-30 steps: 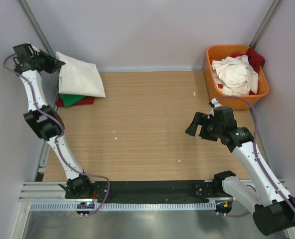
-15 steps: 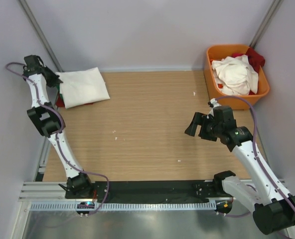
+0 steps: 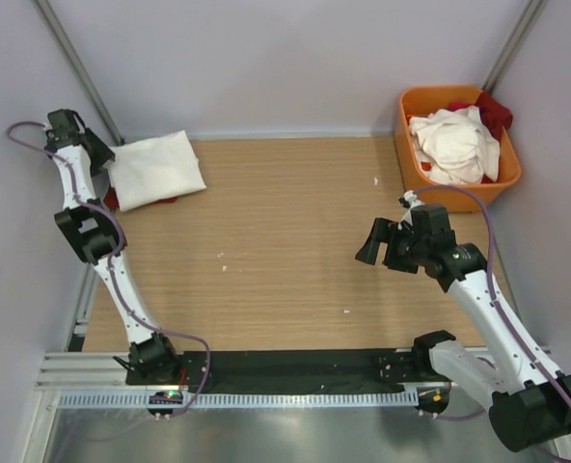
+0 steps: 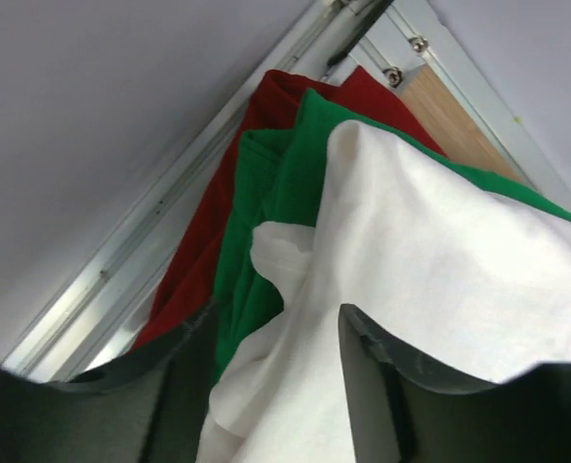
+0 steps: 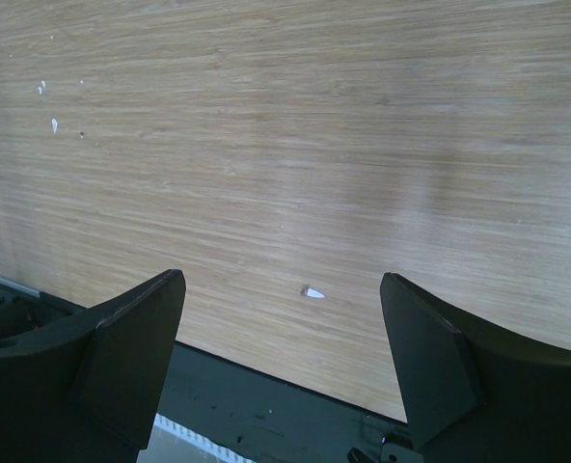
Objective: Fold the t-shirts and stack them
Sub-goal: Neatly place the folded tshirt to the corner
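A folded white t-shirt (image 3: 155,169) lies on top of a stack at the table's far left corner, with a red t-shirt (image 3: 113,201) peeking out beneath it. In the left wrist view the layers show as white (image 4: 440,260) over green (image 4: 266,193) over red (image 4: 232,193). My left gripper (image 3: 100,154) is at the stack's left edge. Its jaws (image 4: 278,318) stand parted, with the white shirt's edge lying loosely between them. My right gripper (image 3: 370,243) hovers open over bare wood right of centre, nothing between its fingers (image 5: 281,289).
An orange tub (image 3: 408,145) at the far right corner holds crumpled white t-shirts (image 3: 456,145) and a red one (image 3: 495,111). Walls and metal frame posts close in on the left, back and right. A black strip and rail run along the near edge (image 3: 295,371).
The left arm has lowered the white shirt onto the stack and its jaws have parted. The right arm has barely moved.
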